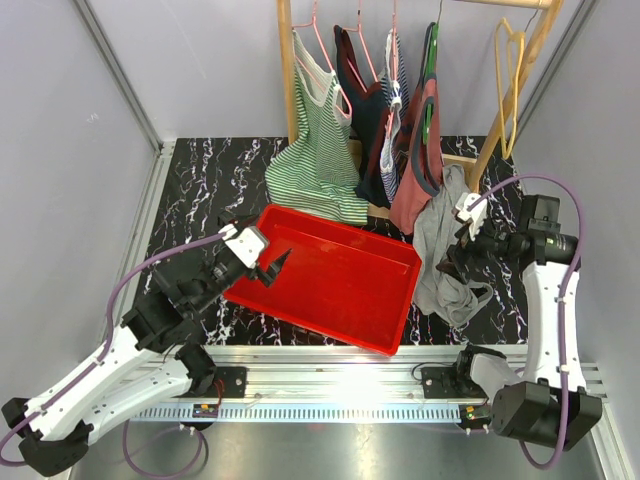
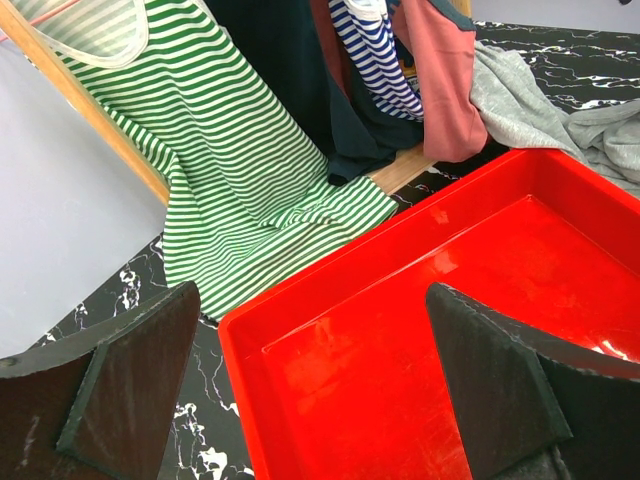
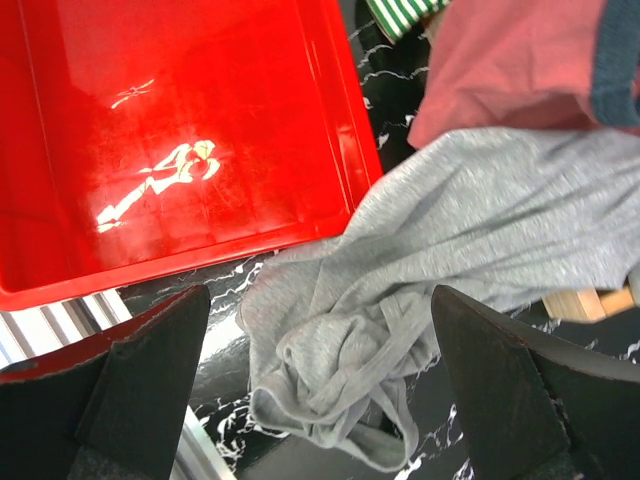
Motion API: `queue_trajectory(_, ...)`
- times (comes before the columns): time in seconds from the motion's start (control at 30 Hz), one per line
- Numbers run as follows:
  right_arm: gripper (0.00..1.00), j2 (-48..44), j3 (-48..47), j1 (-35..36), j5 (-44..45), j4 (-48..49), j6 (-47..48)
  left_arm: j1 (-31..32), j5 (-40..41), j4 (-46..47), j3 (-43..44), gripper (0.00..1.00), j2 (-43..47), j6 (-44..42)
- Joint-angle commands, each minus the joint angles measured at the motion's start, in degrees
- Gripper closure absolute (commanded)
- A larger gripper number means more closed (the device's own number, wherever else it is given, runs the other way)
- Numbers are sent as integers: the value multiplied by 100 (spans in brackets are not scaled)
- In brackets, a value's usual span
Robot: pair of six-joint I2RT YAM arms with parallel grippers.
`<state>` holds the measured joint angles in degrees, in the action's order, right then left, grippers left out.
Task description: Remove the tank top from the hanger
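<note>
The grey tank top (image 1: 447, 262) lies in a crumpled heap on the black marbled table (image 1: 190, 190), just at the right of the red tray (image 1: 340, 285). Its far part reaches up to the foot of the wooden rack (image 1: 286, 60), and it touches the hem of the salmon tank top (image 1: 420, 160) that hangs there. One pale hanger (image 1: 508, 70) at the right end of the rack carries no cloth.

My right gripper (image 3: 318, 295) is directly above the grey heap. Its two fingers are spread as wide as they go and they hold nothing. They do not touch the cloth.

Further left on the rack hang a blue striped top (image 1: 392, 90), a dark top (image 1: 365, 115) and a green striped top (image 1: 315, 150), whose hem lies on the table beside the far edge of the tray.

My left gripper (image 1: 268, 264) is over the left edge of the tray, also fully spread and with nothing between the fingers
</note>
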<state>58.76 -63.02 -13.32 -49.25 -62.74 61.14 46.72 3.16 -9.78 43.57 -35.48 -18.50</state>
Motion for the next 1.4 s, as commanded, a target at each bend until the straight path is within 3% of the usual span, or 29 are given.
queue_trajectory(0.0,0,118,97,154,-278,262,485,-23,-114,257,73,1,-37,31)
queue_trajectory(0.67,0,1172,493,1497,1023,1202,864,-23,-17,257,46,1,-125,-13)
queue_trajectory(1.37,0,1630,695,1754,1550,1677,1233,-31,27,249,29,1,-204,-40)
